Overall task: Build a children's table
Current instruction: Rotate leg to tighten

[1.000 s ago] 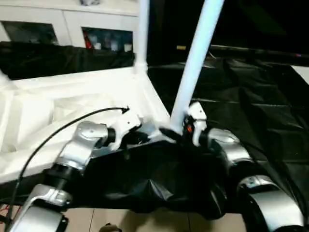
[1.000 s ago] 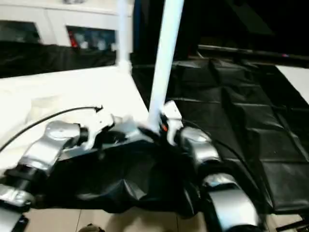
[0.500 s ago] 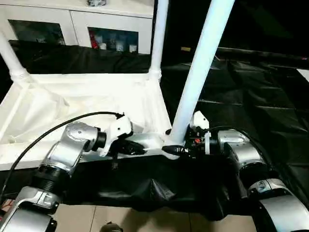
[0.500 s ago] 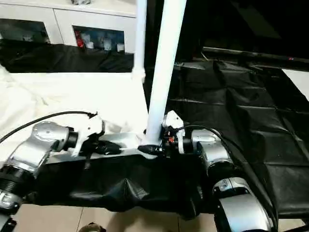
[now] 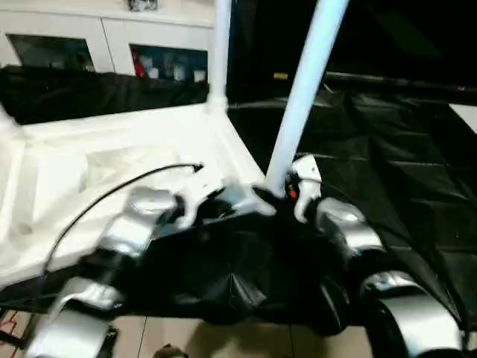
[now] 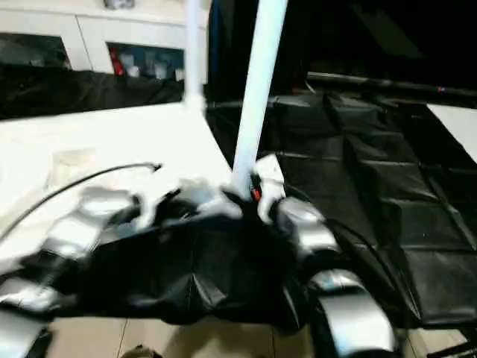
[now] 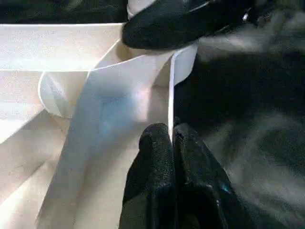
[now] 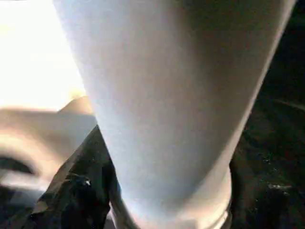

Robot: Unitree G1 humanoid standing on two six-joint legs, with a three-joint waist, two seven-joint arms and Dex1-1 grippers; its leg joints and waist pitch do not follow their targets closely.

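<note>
The children's table lies upside down on black cloth, its white ribbed underside [image 5: 112, 156] facing up. One white leg [image 5: 220, 52] stands in the far corner socket. A second leg [image 5: 302, 97] rises, leaning right, from the near right corner socket. My right gripper [image 5: 277, 195] is shut round the foot of this near leg; a black finger [image 8: 78, 191] lies against it just above the socket collar. My left gripper [image 7: 170, 133] is shut on the top's thin near rim [image 7: 170, 86], just left of that corner, and the right gripper's finger [image 7: 181, 24] curls round the socket ahead of it.
A white cabinet [image 5: 112, 45] with glass doors stands behind the table. Black sheeting [image 5: 387, 149] covers the surface to the right and hangs over the near edge. A black cable [image 5: 112, 194] loops over my left forearm. Tiled floor [image 5: 223, 343] shows below.
The whole picture has swung with the head. My right gripper's fingers have drawn in round the near leg's foot. The left gripper keeps its pinch on the rim.
</note>
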